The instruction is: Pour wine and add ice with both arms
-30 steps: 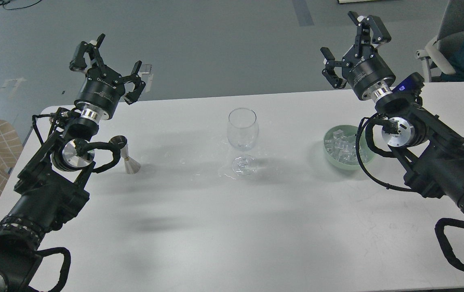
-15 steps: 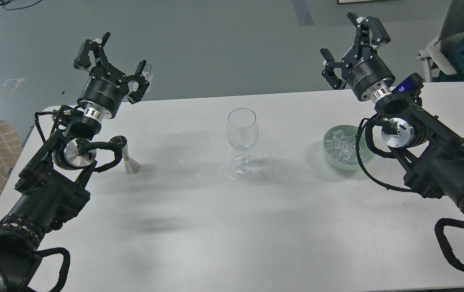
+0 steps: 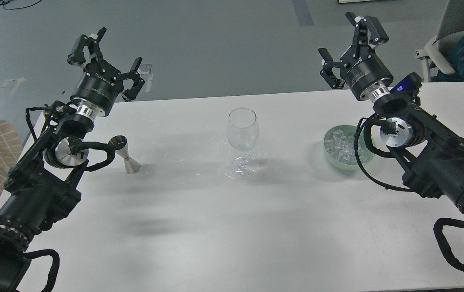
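At the far left, the left gripper [image 3: 106,56] is raised past the far edge of the white table [image 3: 232,227], its fingers spread apart and holding nothing. Just below its arm, a small steel measuring cup [image 3: 125,155] stands upright on the table, near the arm's looping cable; whether it holds any wine cannot be told. In the middle a clear stemmed glass [image 3: 242,140] stands upright and looks empty, with a wet patch [image 3: 232,175] around its foot. To the right, well apart from the glass, a pale green bowl [image 3: 331,156] holds the ice [image 3: 339,145], a heap of small clear cubes; the right arm's black cable crosses the bowl's right side. The right gripper [image 3: 351,50] is lifted beyond the table's far edge, fingers spread wide, empty.
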`<control>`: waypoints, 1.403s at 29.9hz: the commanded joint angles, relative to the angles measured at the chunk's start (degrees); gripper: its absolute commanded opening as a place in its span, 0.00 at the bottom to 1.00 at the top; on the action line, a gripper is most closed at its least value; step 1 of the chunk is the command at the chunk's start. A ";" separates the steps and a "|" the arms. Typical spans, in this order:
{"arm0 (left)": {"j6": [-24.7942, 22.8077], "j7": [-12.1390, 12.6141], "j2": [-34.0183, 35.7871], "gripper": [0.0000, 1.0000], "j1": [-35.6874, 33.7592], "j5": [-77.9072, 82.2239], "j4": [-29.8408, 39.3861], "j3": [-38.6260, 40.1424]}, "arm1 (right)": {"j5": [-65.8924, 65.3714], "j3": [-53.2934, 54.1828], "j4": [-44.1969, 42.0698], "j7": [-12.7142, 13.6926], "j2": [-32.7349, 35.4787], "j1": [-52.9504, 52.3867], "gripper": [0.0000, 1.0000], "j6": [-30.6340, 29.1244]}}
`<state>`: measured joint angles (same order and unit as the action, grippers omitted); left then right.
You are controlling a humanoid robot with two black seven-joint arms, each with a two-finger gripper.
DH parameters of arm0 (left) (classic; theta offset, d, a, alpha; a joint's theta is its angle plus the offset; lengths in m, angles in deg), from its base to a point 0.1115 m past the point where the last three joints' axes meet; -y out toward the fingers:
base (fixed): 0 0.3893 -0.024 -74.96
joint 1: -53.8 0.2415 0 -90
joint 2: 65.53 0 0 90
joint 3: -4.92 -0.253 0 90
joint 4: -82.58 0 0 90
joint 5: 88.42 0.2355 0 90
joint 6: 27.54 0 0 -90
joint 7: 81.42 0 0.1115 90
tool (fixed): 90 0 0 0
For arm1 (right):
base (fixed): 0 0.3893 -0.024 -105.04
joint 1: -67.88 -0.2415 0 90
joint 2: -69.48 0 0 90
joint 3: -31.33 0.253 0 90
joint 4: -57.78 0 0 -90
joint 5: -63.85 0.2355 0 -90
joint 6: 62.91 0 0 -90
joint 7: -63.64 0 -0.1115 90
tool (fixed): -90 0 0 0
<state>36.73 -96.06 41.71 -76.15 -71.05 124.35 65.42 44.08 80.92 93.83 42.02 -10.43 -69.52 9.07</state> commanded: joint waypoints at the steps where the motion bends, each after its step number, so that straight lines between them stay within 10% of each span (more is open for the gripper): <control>1: 0.15 -0.56 0.51 0.99 -0.12 1.88 0.06 -0.12 | -0.01 0.07 0.07 0.00 0.11 0.02 1.00 0.00; 42: 2.44 -0.13 1.83 0.99 0.05 1.98 3.57 0.15 | -0.01 0.07 0.60 -0.27 0.64 0.02 1.00 -0.09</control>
<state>39.16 -96.37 43.20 -76.10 -68.54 126.90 65.43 44.07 81.00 94.52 41.75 -9.84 -69.50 8.97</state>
